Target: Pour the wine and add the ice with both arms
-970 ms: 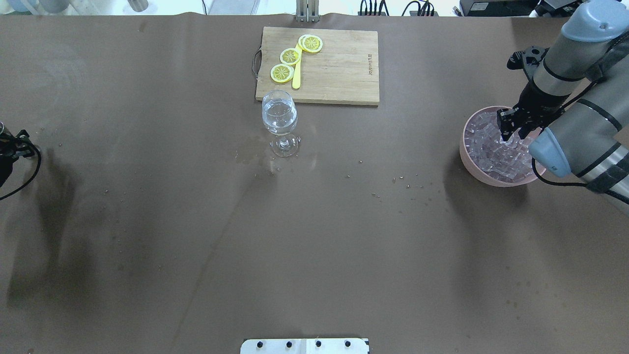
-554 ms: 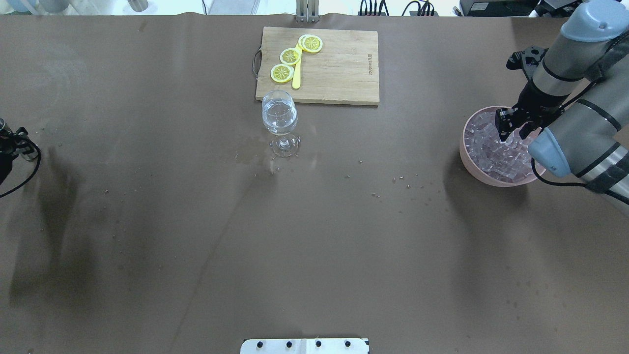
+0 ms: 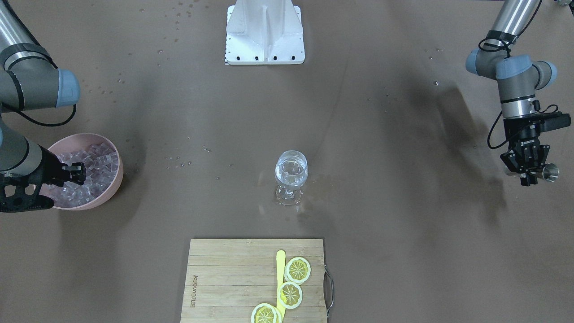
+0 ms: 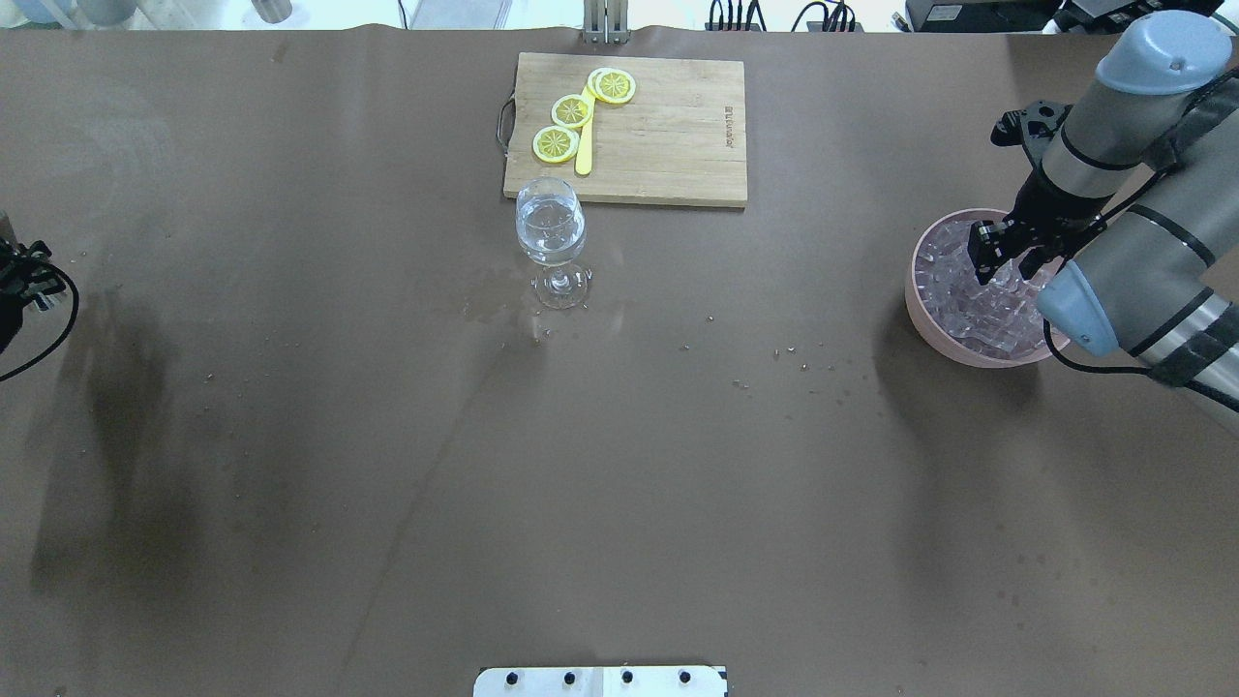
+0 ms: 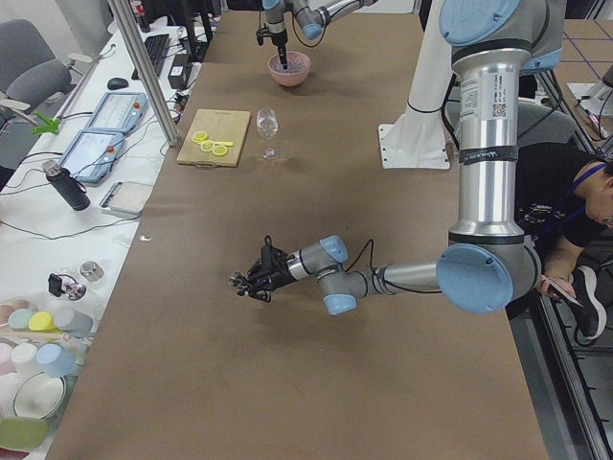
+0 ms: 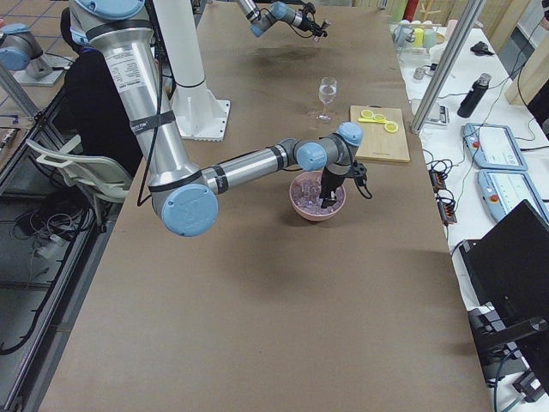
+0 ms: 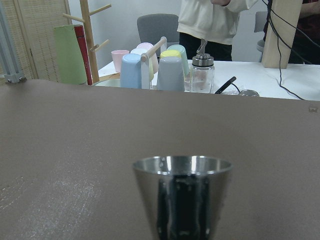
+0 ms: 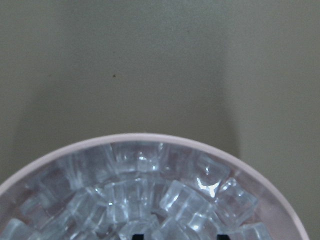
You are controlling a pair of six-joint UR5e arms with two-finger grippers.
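Observation:
A wine glass (image 4: 552, 232) with a little clear wine stands mid-table in front of the cutting board; it also shows in the front view (image 3: 291, 172). A pink bowl (image 4: 915, 300) at the right holds a pile of clear ice cubes (image 4: 958, 290). My right gripper (image 4: 1002, 259) reaches down into the bowl. In the right wrist view its two tips stand apart, sunk among the ice (image 8: 150, 195). My left gripper (image 3: 531, 172) hovers at the far left edge of the table, shut on a small metal measuring cup (image 7: 182, 195).
A wooden cutting board (image 4: 668, 145) with three lemon slices (image 4: 571, 111) and a yellow stick lies behind the glass. A wet patch and droplets lie around the glass foot. The white base bracket (image 3: 264, 33) sits at the robot's side.
My right gripper has shifted slightly down inside the bowl. My left gripper with the metal cup has drifted further toward the table's left edge.

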